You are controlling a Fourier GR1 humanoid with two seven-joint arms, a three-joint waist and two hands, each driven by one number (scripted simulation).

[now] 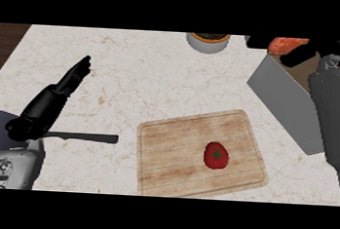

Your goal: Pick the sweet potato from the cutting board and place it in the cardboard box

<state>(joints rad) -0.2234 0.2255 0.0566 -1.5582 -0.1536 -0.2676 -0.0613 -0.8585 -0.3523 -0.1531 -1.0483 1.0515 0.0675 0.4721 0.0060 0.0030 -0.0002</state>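
Looking down on a pale marble counter (132,75). At the right edge, cardboard box (278,95): grey flap leaning toward centre, brown interior showing behind it. Centre-low, wooden cutting board (171,155), carrying only a small red fruit with a green top (215,155). Likely a tomato, not the target.

Right forearm running up the right edge to right hand (300,57), curled round the sweet potato (287,44), with just an orange-red patch showing between the fingers. So: target off the board, held at top right, over or just behind the box's far end. Cannot tell which from this angle.

Left hand (62,89) at left above the counter, fingers straight, thumb out, holding nothing, resting. Small pot (208,43) at the top edge, apart from the box.

Handling, by judgement:
- Stiff, dense, fairly weighty for its size.
- Rough dry skin, so unlikely to slip.
- Not fragile; should tolerate a short drop.
- Tapered ends, so best wrapped round the thick middle, as appears to be the case now.

Next, probably: lower into the brown opening clear of the flap, then uncurl.
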